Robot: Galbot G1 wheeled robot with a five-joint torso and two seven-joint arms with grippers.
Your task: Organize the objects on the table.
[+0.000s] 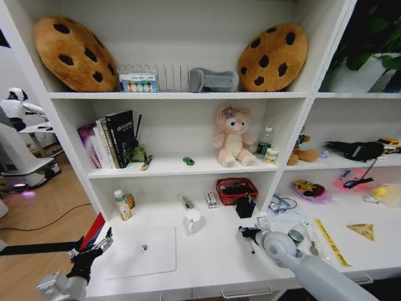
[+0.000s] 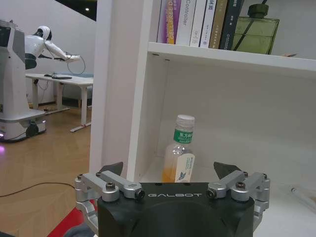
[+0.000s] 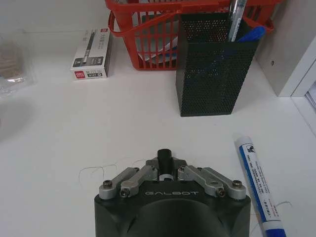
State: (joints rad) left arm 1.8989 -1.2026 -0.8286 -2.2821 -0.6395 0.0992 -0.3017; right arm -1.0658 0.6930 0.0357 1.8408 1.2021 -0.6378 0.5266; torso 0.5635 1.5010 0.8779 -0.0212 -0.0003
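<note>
Right gripper [image 1: 242, 232]: low over the white desk [image 1: 213, 251], just in front of the black mesh pen cup [image 1: 245, 207]; fingers pressed together on a black pen [image 3: 164, 159], only its end visible betw. them, rest hidden under the gripper body; in head view the pen is a thin dark sliver, hard to make out. Right wrist view adds: blue-and-white marker [image 3: 257, 180] lying flat on desk beside the gripper, its near end cut off by the frame; pens standing in the mesh cup [image 3: 216, 64]; red basket [image 3: 148, 34] touching/just behind the cup; small pen box [image 3: 92, 48] beside the basket; faint pen scribbles on the desktop. Left gripper [image 1: 94, 248]: off the desk's left front corner, near a red-edged item partly hidden by the arm; fingers [image 2: 111, 169] spread wide, nothing betw. them. Left wrist view adds: bottle [image 2: 180, 157] w/ green label and white cap, orange liquid, standing in the alcove against the shelf wall; books and green glass bottle [image 2: 256, 28] on shelf above, tops cut off. Head view, other: silver laptop [image 1: 144, 252] closed, flat at desk left; white mug [image 1: 193, 221] mid-desk; yellow ruler [image 1: 329, 241] and yellow triangle [image 1: 363, 231] at desk right, apart from each other; clutter nr. right arm partly hidden by it; tiny green car [image 1: 188, 161] on middle shelf near pink plush [image 1: 233, 137].
</note>
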